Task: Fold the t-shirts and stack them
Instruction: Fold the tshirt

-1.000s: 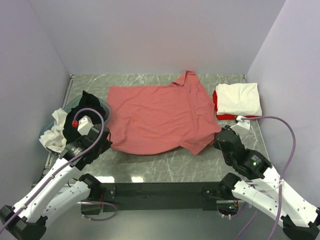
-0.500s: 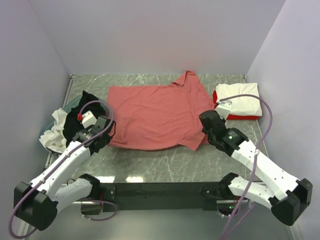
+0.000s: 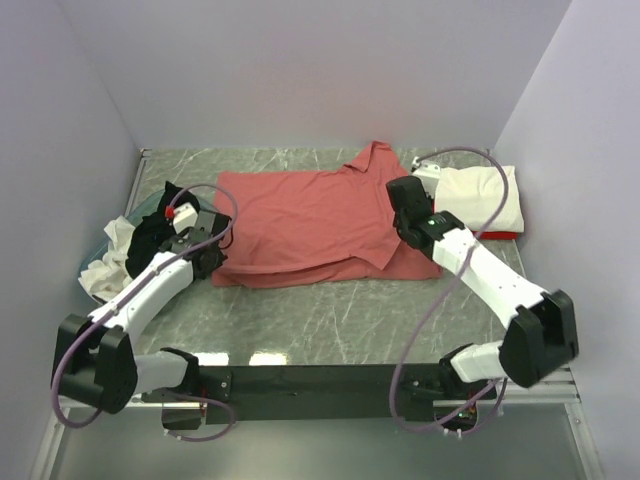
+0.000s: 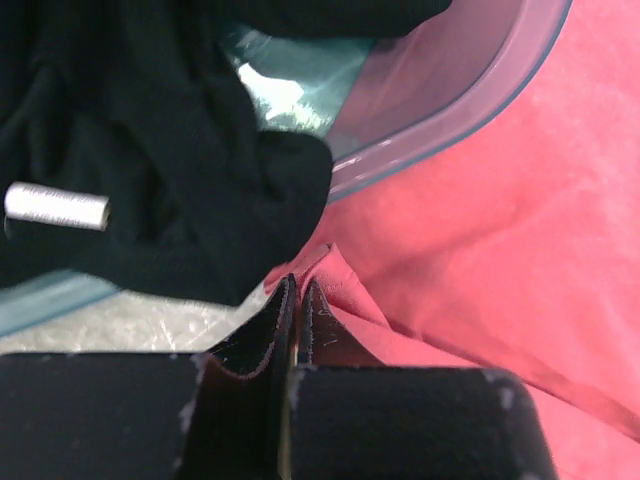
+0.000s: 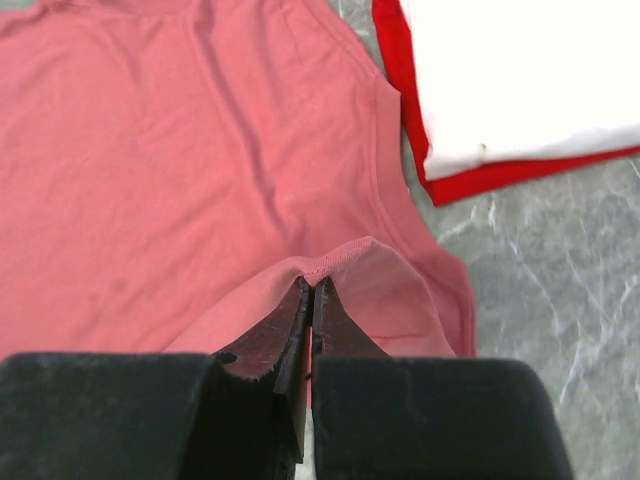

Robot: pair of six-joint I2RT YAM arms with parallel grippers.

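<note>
A large salmon-pink t-shirt with a collar lies spread on the marble table. Its near hem is raised and folded partway back over the body. My left gripper is shut on the shirt's near left corner, next to the basin; in the left wrist view the gripper pinches the pink edge. My right gripper is shut on the near right hem, held above the shirt, and in the right wrist view the gripper grips that hem. A folded cream-white t-shirt rests on a red t-shirt at the back right.
A teal plastic basin stands at the left, touching the pink shirt's edge. A black t-shirt and a white t-shirt spill over its rim. Walls close in the left, back and right sides.
Both grippers have carried the pink shirt's near hem away from the front edge, toward the back, folding the lower part over the body. The arms have stretched forward.
</note>
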